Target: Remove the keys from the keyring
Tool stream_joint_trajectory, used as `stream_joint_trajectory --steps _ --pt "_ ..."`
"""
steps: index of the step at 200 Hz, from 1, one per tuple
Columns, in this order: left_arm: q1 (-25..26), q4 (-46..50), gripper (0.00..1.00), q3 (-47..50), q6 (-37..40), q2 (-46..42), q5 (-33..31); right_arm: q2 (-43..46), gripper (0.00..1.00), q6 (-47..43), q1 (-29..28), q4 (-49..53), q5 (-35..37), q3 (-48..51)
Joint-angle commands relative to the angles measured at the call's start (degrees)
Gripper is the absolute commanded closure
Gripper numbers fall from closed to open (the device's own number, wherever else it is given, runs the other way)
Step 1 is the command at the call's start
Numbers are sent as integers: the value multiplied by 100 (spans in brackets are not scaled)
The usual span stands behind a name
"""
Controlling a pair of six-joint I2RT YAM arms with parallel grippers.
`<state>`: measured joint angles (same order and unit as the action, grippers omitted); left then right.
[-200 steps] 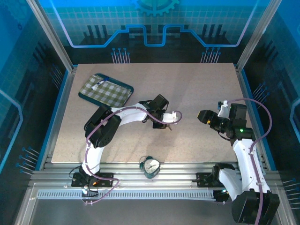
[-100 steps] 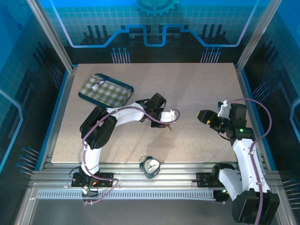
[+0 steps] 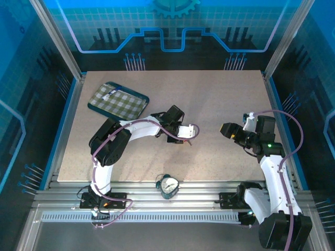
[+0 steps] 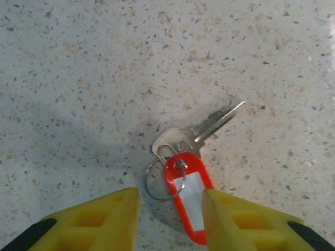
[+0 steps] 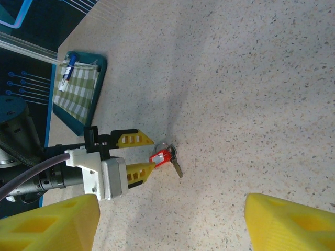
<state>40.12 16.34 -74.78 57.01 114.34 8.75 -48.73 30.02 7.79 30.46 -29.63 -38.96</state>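
Observation:
A silver key [image 4: 212,125] lies flat on the speckled table, joined at its head to a thin keyring [image 4: 153,184] that carries a red tag [image 4: 189,201]. My left gripper [image 4: 170,192] is open, low over the table, its yellow fingers [image 4: 104,219] either side of the ring and tag; the right finger's edge is right against the tag. From above, the left gripper [image 3: 188,134] is mid-table with the key [image 3: 191,141] at its tip. In the right wrist view the red tag [image 5: 160,157] and key [image 5: 176,166] lie at the left gripper [image 5: 152,153]. My right gripper [image 3: 226,129] hovers open to the right, empty.
A teal tray [image 3: 143,97] with a checked cloth stands at the back left and shows as the tray [image 5: 93,65] in the right wrist view. A round clock-like dial [image 3: 168,185] sits on the front rail between the arm bases.
My left gripper has gone from shut to open and drawn back slightly to the left. The key and red tag now lie loose between its fingers. The right arm has not moved.

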Motion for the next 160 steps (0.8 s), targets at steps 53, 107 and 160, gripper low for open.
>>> stream_joint_trajectory --steps 53,107,160 --pt "44 -16 61 87 522 166 34 74 26 48 -23 44 -131 73" --pt "83 175 60 -25 618 267 57 82 26 57 -23 30 -131 99" --pt "119 168 63 -145 552 416 2 144 26 28 -16 92 -100 125"
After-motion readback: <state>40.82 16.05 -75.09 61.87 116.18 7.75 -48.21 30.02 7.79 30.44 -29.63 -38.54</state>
